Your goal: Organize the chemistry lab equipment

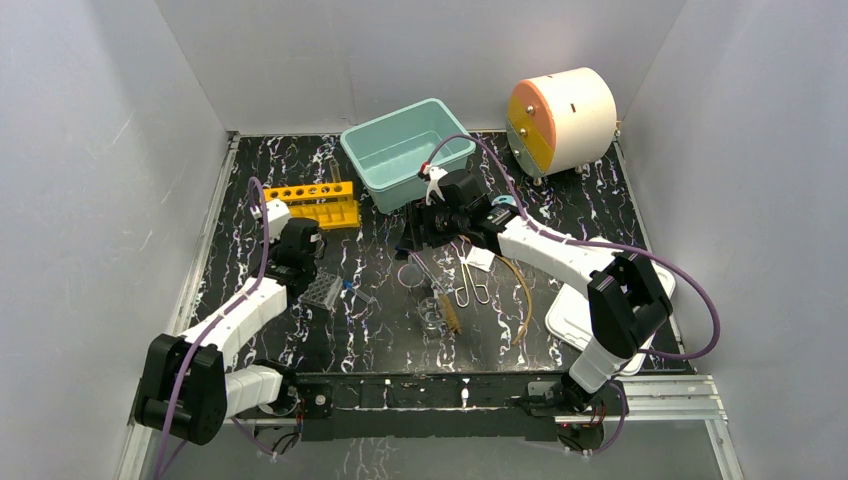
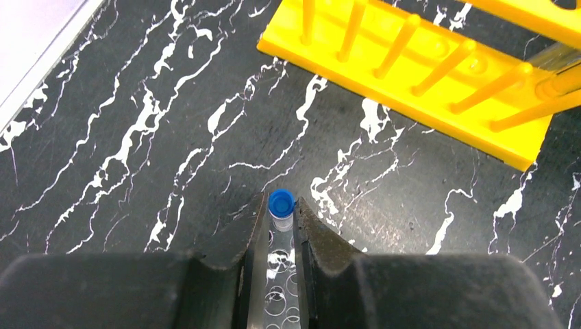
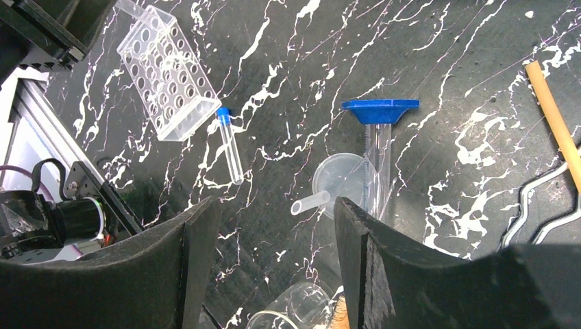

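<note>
Early days — left gripper (image 2: 281, 214) clamps a blue-capped tube (image 2: 281, 203) near the yellow rack (image 2: 411, 96), right gripper (image 3: 274, 212) gapes empty, the rest lies loose

The table top (image 2: 137, 103) is a black surface with white veins, like marble, mostly matt and with fine scratches. The yellow tube rack (image 2: 411, 82) is opaque plastic, smooth and a little glossy. The blue-capped tube (image 2: 280, 257) is transparent and smooth, and its cap is matt plastic. The clear rack (image 3: 164, 75) and the measuring cylinder (image 3: 379, 164) also look like transparent plastic; the foot of the cylinder is opaque blue plastic. The amber tubing (image 3: 555, 116) looks like matt rubber. The wire clips (image 3: 541, 205) are bare, shiny metal. The fingers (image 3: 192, 267) of the right gripper (image 3: 274, 205) are black, matt and slightly grainy. The teal bin (image 1: 400, 155) is smooth plastic with a soft shine.
</note>
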Robot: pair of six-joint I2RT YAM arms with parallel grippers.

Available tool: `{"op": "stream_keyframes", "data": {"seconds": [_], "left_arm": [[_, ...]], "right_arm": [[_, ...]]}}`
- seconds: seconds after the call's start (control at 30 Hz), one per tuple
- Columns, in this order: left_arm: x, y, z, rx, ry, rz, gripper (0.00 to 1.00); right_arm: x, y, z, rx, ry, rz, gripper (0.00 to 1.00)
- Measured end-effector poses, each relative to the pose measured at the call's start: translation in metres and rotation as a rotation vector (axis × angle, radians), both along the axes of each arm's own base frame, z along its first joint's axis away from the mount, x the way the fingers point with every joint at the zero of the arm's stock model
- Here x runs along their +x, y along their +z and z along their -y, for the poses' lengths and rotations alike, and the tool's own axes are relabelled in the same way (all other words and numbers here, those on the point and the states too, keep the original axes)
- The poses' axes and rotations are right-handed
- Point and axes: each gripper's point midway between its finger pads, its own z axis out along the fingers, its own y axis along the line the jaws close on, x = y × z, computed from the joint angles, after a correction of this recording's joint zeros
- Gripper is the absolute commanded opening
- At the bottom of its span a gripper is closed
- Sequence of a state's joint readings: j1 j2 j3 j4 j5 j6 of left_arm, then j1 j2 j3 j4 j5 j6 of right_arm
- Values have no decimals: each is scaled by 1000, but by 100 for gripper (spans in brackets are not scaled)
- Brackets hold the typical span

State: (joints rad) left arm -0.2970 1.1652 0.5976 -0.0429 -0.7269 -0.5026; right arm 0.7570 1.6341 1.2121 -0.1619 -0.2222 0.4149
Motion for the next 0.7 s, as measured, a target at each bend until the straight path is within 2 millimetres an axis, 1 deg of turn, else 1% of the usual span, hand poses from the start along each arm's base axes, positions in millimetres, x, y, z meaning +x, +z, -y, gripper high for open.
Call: {"op": "stream_keyframes", "data": {"seconds": [0.17,0.2,0.23,0.3,0.5,0.7], "left_arm": [[8,6,-3,20,7,55,9],[14,8,-3,26,12,75,9],[15,8,-3,25,14,81,9],[16,8,-3,21,20,95,9],[16,5,-4,10,41,117,10],[18,3,-4,1,56,132,11]], "right_arm": [[-1,-4,3,-17,-3,-14,70],[-1,-4,3,-18,-4,-15,70],[-1,-4,4,-22,-3,-17,70],[-1,-1,5,-31,-1,-20,70],[5,15,2,-24,2,14,70],[3,12,5,-41,0,-1,70]]}}
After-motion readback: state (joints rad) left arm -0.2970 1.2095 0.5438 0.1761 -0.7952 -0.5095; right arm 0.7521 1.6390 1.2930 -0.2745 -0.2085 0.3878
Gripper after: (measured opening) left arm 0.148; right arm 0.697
